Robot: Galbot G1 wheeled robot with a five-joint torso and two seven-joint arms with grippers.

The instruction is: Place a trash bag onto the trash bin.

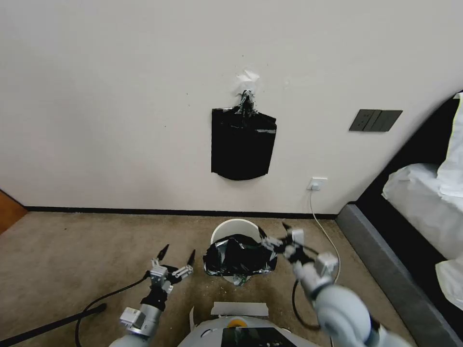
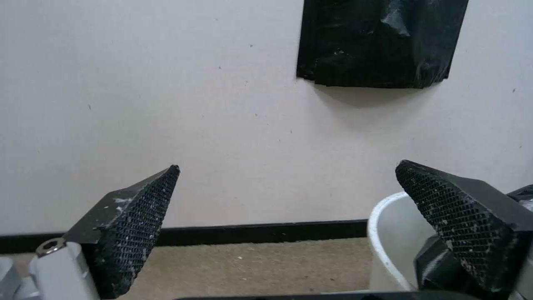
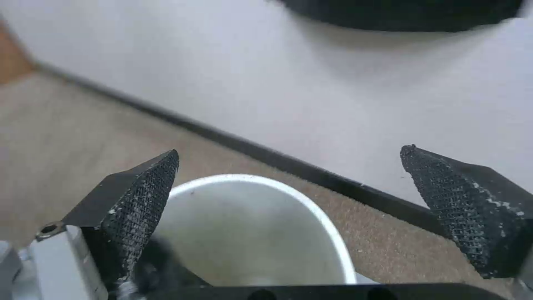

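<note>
1. Head view: bin (image 1: pixel 235 229) on the carpet (image 1: pixel 72 250) near the wall (image 1: pixel 120 96), far rim bare and white.
2. Bag (image 1: pixel 239 256) crumpled over the bin's near half, glossy black with silvery creases, spilling over the near rim.
3. Right gripper (image 1: pixel 279 235) beside the bin's right rim, at the bag's right edge, jaws spread; contact with the film not clear.
4. Left gripper (image 1: pixel 177 254) left of the bin, above the carpet, apart from the bag, fingers splayed wide with nothing between.
5. Flat black pack (image 1: pixel 242 144) hung on the wall above the bin, rounded lower edge.
6. Left wrist view: left gripper (image 2: pixel 287 175) with both pads well apart, wall between them; bin (image 2: pixel 383 246) rim beside one pad, pack (image 2: pixel 380 41) above.
7. Right wrist view: right gripper (image 3: pixel 290 155) gaping over the bin (image 3: pixel 261 233), white inside seen between the pads; dark film (image 3: pixel 161 271) low beside one finger.
</note>
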